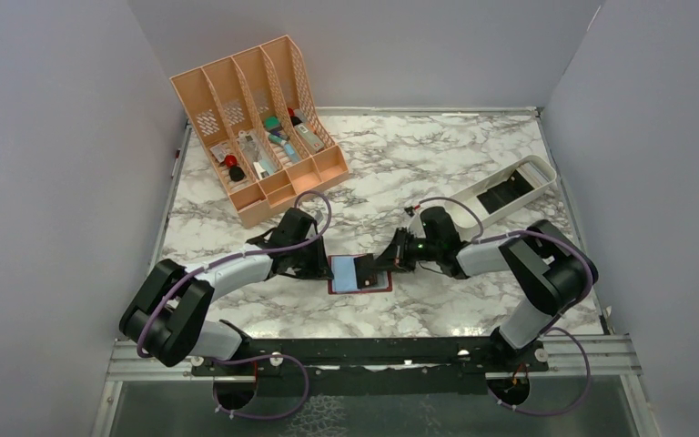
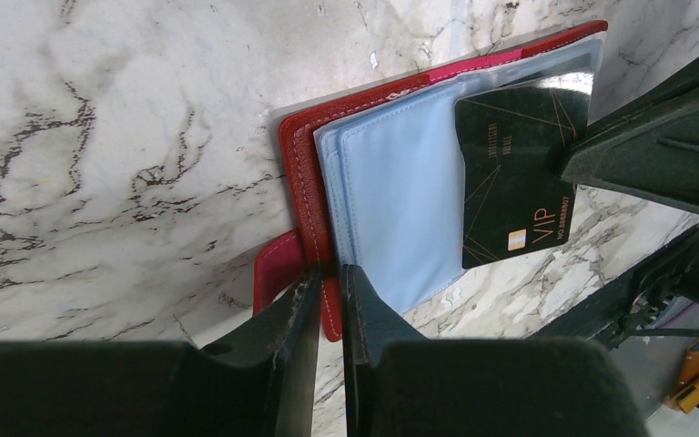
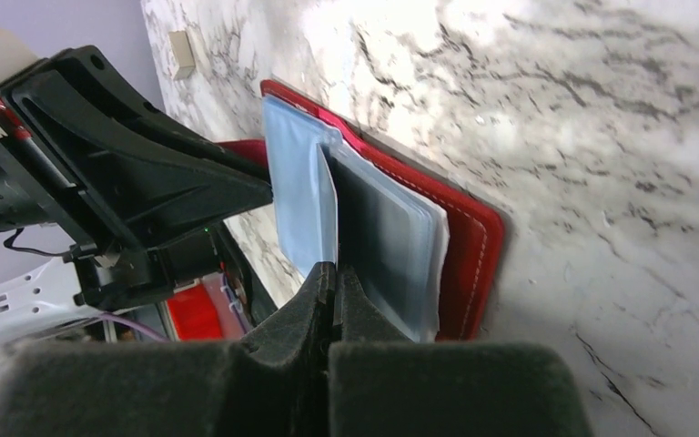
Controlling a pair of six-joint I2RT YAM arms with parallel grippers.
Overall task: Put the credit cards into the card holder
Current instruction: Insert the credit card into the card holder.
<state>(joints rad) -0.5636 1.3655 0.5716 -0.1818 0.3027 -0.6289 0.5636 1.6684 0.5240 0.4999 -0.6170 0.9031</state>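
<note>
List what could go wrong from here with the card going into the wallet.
1. The left gripper pinches only the red edge of the card holder, so the card's push could twist or slide it loose.
2. The right gripper holds the black card by one edge. It could pivot and slip between the loose clear sleeves instead of into a pocket.
3. Both grippers work close together over the holder and could bump.

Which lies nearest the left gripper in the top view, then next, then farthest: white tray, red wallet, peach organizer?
1. Red wallet, pinched by the left gripper, centre front.
2. Peach organizer, back left.
3. White tray, back right.
</note>
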